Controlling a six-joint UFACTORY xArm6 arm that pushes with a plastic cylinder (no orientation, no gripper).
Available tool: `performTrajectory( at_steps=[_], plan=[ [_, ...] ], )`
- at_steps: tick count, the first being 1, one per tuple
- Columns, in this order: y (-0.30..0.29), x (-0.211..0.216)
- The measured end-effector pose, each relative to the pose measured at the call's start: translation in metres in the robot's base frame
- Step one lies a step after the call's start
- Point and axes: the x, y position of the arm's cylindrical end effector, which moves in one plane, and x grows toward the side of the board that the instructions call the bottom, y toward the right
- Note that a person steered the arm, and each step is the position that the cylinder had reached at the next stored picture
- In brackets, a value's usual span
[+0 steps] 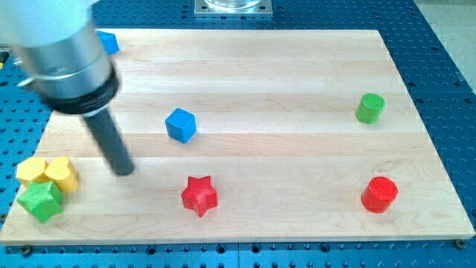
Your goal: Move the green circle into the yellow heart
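The green circle [370, 108] stands near the board's right edge, in the upper half. The yellow heart [62, 173] lies at the far left, low on the board, touching another yellow block [31, 170] and a green star [40, 200]. My tip [124, 171] rests on the board just right of the yellow heart, a short gap between them, and far left of the green circle.
A blue cube [181, 124] sits left of centre. A red star [199, 196] lies near the bottom middle. A red circle [380, 194] is at the lower right. A blue block [109, 42] shows at the top left, partly behind the arm. The wooden board [297, 67] is ringed by a blue perforated table.
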Motion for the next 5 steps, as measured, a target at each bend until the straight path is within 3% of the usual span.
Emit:
performTrajectory(
  at_steps=[1,2,4,5],
  plan=[
    [0.091,-0.042],
    [0.152,-0.034],
    [0.357,-0.036],
    [0.457,-0.078]
  ],
)
